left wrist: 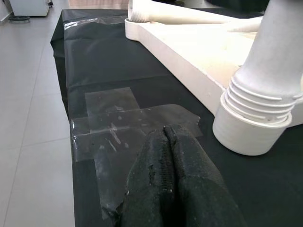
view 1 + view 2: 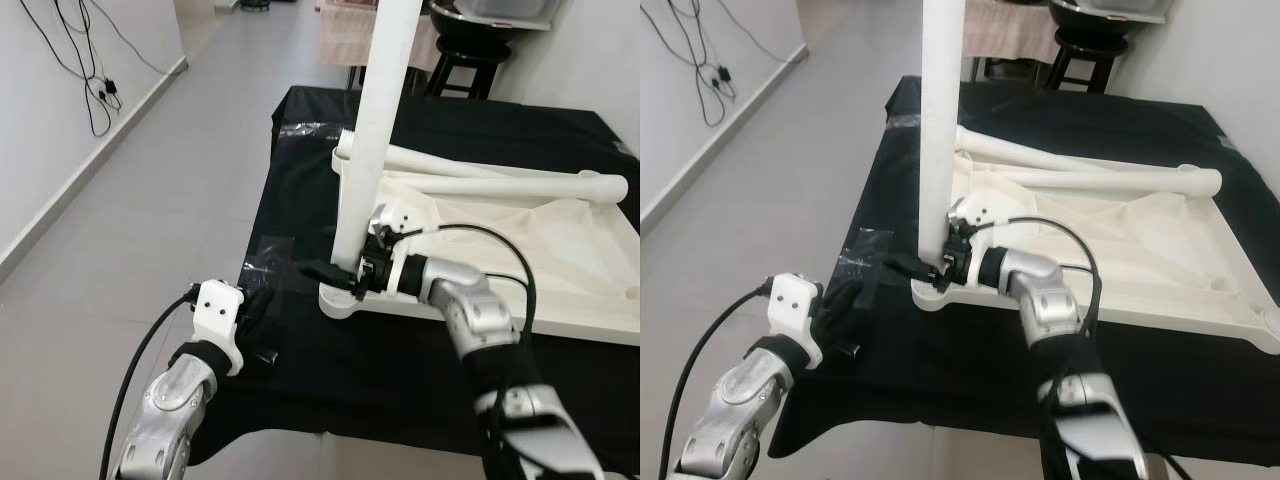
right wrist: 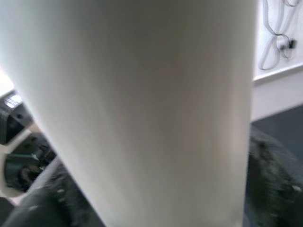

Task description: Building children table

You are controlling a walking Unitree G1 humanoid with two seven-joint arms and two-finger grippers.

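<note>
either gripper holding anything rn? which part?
Right gripper holds the upright white table leg near its bottom, just above the corner socket of the tabletop. Left gripper holds nothing, its fingers together over the black cloth.

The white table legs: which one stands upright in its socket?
The leg at the tabletop's near-left corner, gripped by the right gripper. The other two legs lie flat on the upturned tabletop.

Worktop [image 2: 300, 130] is covered w/ matt black cloth; glossy clear tape patches [image 1: 113, 118] are stuck on it, slightly wrinkled. Table leg [image 2: 375, 130] and upturned tabletop [image 2: 560, 300] are seen as smooth off-white plastic, semi-matt, w/ ribbed collar at leg base. Left end effector [image 1: 165, 175] fingers are wrapped in rough black fabric. Arms are brushed silver metal. Floor [image 2: 150, 200] is grey tile w/ low sheen.
</note>
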